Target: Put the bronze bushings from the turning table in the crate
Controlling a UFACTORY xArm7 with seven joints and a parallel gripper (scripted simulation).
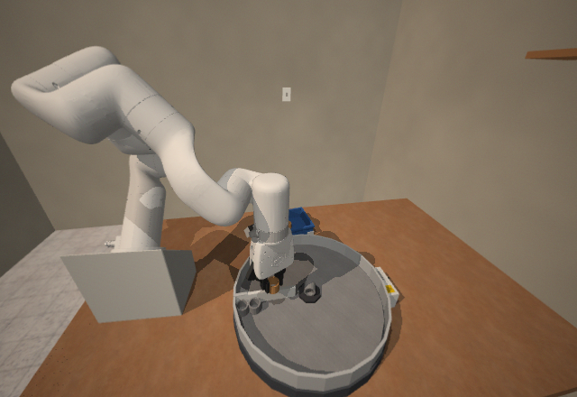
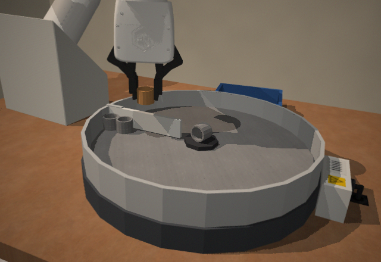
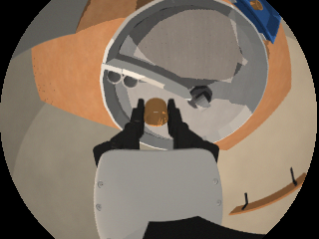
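Observation:
My gripper (image 2: pixel 144 94) is shut on a bronze bushing (image 2: pixel 145 95) and holds it above the left rear part of the turning table (image 2: pixel 203 161). The bushing also shows in the top view (image 1: pixel 273 285) and between the fingers in the wrist view (image 3: pixel 158 111). Two steel bushings (image 2: pixel 118 122) stand side by side against the white guide bar (image 2: pixel 144 120) at the table's left. A third steel bushing (image 2: pixel 202 131) lies on its side on the dark hub at the centre. The blue crate (image 2: pixel 250 93) stands behind the table; in the wrist view (image 3: pixel 255 2) it shows one bronze bushing.
A grey box (image 2: pixel 46 71) at the arm's base stands left of the table. A white control box (image 2: pixel 335 188) with a yellow label sits on the table's right side. The table's raised rim (image 2: pixel 196 188) runs all round.

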